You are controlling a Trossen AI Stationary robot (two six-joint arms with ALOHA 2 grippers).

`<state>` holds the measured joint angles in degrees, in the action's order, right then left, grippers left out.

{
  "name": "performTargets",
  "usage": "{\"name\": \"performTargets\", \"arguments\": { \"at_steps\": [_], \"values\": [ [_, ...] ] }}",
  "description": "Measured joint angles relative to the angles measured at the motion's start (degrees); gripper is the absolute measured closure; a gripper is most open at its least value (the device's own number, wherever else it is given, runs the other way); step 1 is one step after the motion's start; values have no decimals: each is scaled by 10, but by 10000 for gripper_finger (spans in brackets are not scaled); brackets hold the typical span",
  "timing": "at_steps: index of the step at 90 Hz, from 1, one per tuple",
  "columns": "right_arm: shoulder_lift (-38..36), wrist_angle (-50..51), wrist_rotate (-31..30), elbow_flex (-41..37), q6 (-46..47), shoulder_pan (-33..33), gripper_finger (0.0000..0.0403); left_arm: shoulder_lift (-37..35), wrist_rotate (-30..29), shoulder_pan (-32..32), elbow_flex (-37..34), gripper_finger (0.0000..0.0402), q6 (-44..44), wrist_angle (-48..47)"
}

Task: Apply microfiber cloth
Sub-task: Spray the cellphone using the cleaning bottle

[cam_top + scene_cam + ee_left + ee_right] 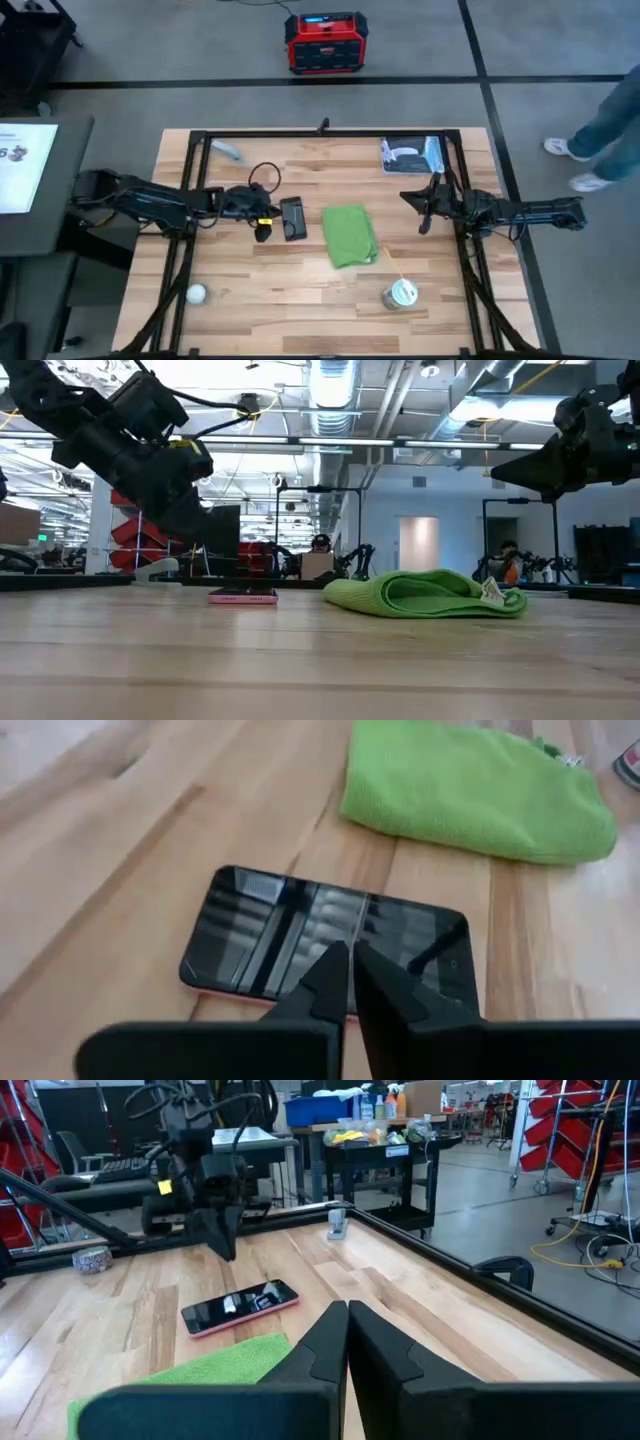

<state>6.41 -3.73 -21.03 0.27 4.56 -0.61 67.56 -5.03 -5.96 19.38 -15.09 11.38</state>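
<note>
Cloth (pixel 351 236): bright green, folded, mid-table on pale wood planks (pixel 300 290), workshop room behind. Phone (pixel 292 218) just beside your cloth, apart. Left gripper (pixel 266 226) over phone's near end, fingers pinched together, empty. Right gripper (pixel 425 212) well clear of cloth, fingers together, empty. Open wood around cloth; black rail (pixel 330 133) rims table.
</note>
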Motion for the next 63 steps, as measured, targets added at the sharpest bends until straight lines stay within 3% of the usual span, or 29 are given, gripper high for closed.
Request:
{"name": "performTargets", "arguments": {
  "at_steps": [35, 63],
  "values": [
    [0, -9, -5, 0, -44, 6, 403, 0, 0, 0, 0, 401, -5, 0],
    [-1, -31, -4, 1, -46, 41, 403, 0, -1, 0, 0, 401, 71, 1]
  ]
}}
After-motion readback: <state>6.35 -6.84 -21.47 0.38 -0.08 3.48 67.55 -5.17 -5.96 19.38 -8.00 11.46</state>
